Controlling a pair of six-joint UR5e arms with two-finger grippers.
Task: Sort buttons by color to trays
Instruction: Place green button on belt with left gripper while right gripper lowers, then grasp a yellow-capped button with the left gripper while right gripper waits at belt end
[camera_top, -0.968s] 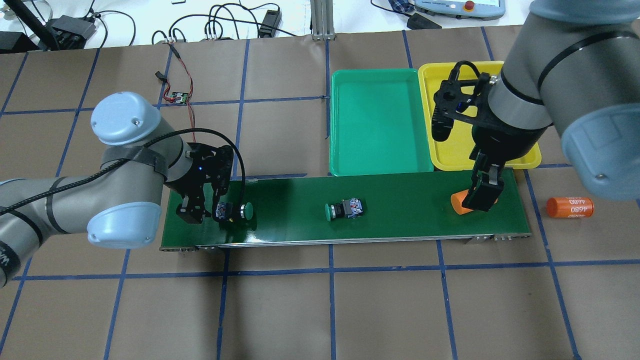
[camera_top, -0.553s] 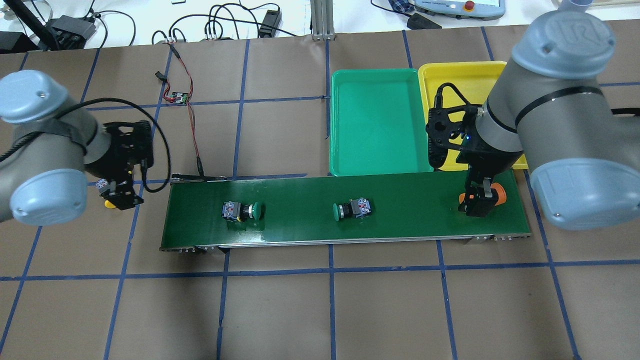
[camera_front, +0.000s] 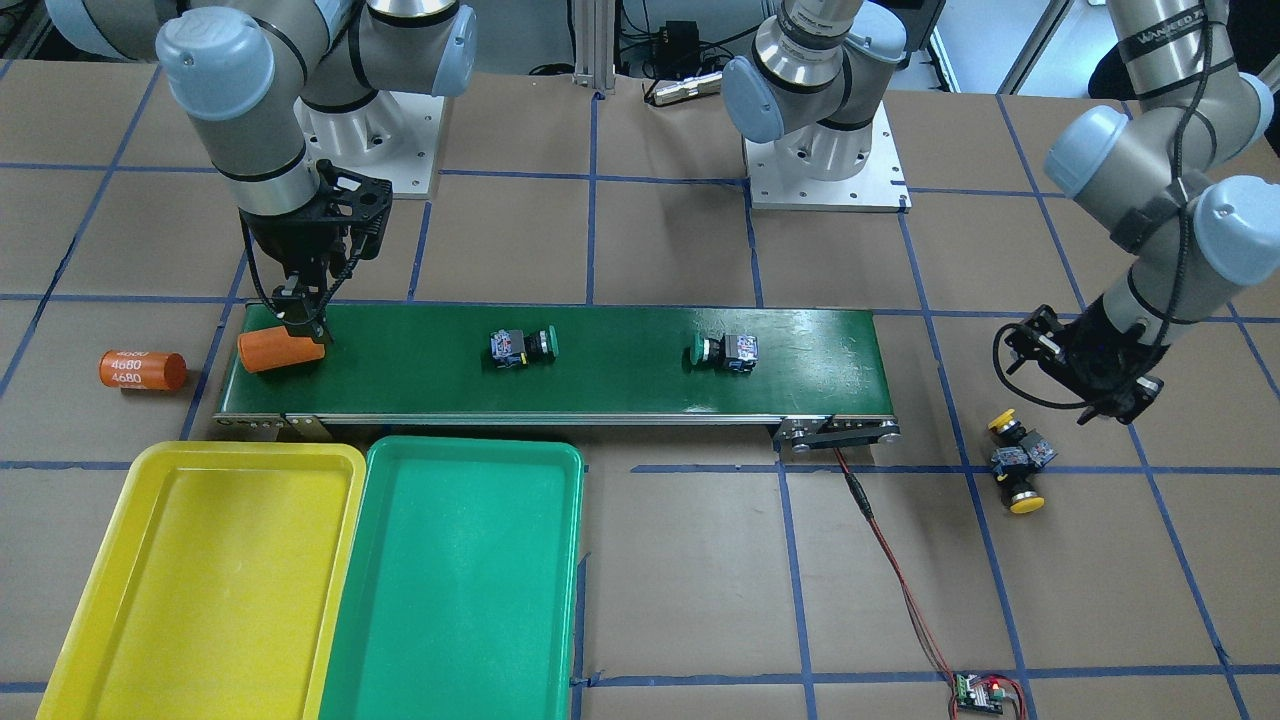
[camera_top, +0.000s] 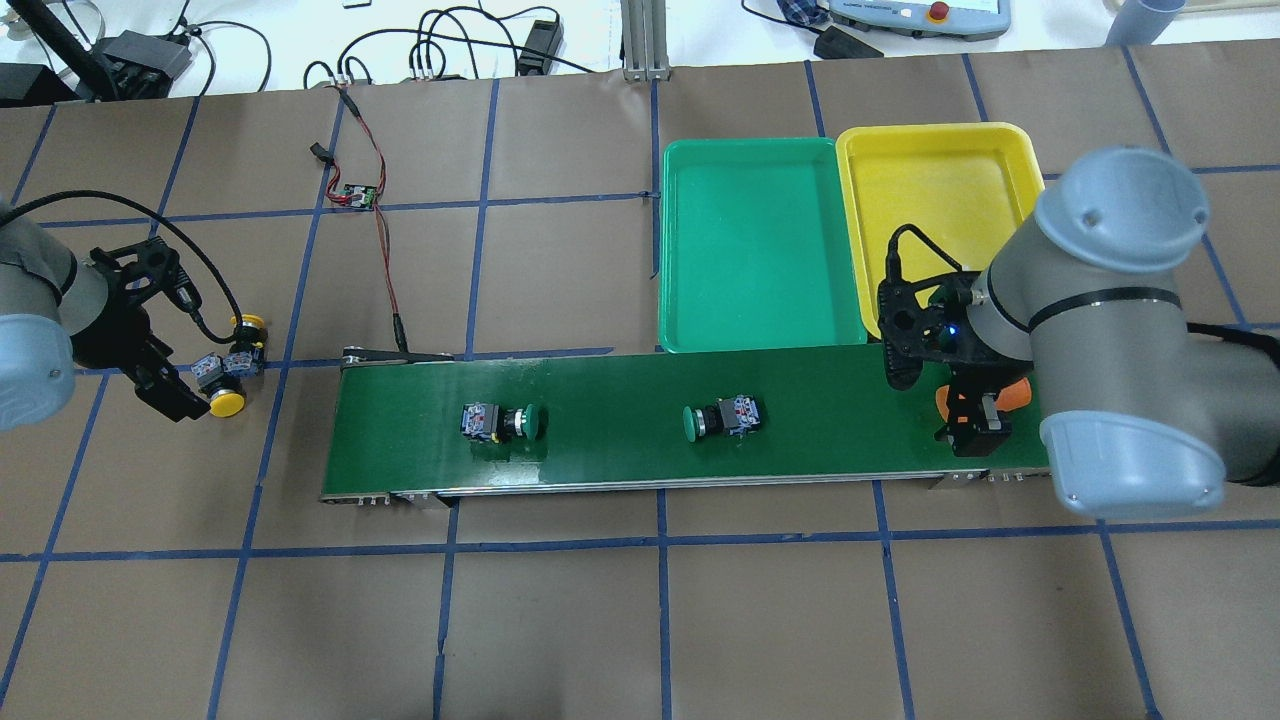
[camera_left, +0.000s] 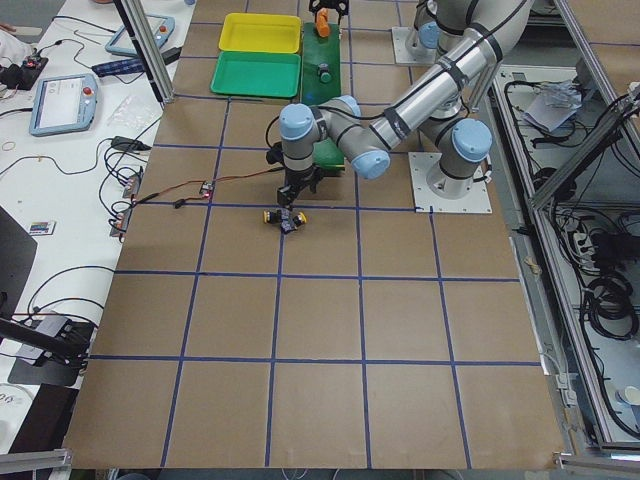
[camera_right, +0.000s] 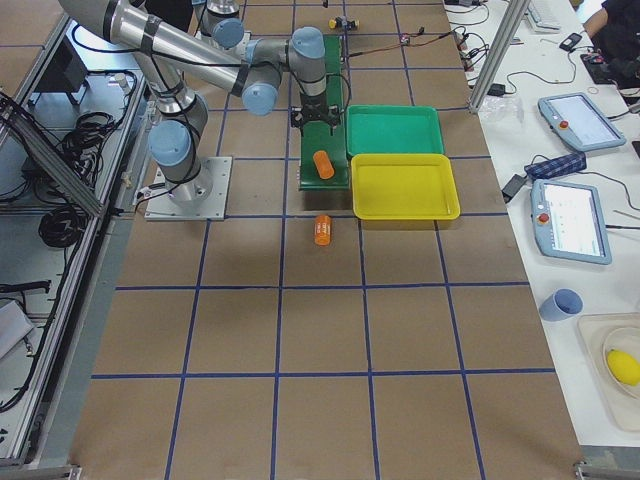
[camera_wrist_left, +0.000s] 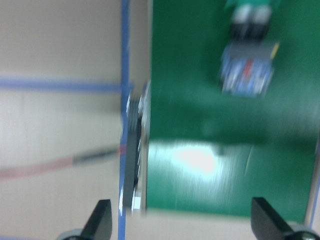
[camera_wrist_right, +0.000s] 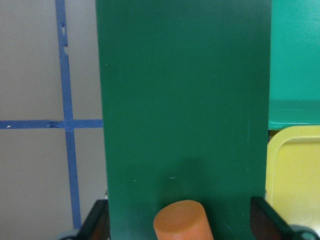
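Grippers first: the left gripper (camera_top: 170, 388) hangs released, fingers spread with nothing between them in its own blurred wrist view, just beside the two yellow buttons (camera_top: 228, 365). These lie touching each other on the table (camera_top: 560, 620), off the left end of the belt (camera_top: 620, 455). The right gripper (camera_front: 300, 322) is also released. It stands low at the belt's other end, its fingers still above an orange cylinder (camera_wrist_right: 181, 221) without pinching it. A second cylinder (camera_front: 142, 369) lies on the table past that end. Two green buttons (camera_top: 500, 421) lie on their sides mid-belt, well apart. The green tray (camera_top: 760, 250) and yellow tray (camera_top: 930, 190) sit side by side against the belt's far edge, with no button in either. Judgement: sorting proper has not begun, and the step in hand looks like the left arm's pick of a yellow button. The next move calls for lowering square over one body, closing without dragging its neighbour, then carrying it toward the yellow tray.
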